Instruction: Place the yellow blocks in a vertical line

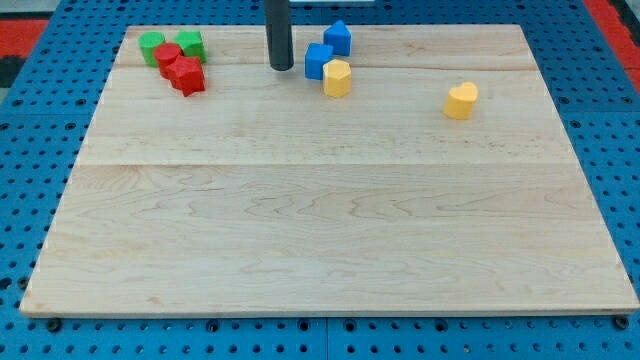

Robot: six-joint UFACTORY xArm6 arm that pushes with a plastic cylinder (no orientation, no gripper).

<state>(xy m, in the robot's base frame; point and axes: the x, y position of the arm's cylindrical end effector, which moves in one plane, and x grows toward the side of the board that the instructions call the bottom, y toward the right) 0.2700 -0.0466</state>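
Two yellow blocks lie near the view's top. A yellow hexagonal block (337,77) sits touching the lower right of a blue cube (318,61). A yellow heart-shaped block (461,101) lies alone further to the view's right. My tip (281,67) is at the end of the dark rod, just left of the blue cube and left of the yellow hexagonal block, a small gap away from both.
A second blue block (338,38) sits above the blue cube. At the view's top left are a green round block (151,46), a green star-like block, a red round block (168,58) and a red star-like block (187,75). The wooden board (320,220) lies on a blue pegboard.
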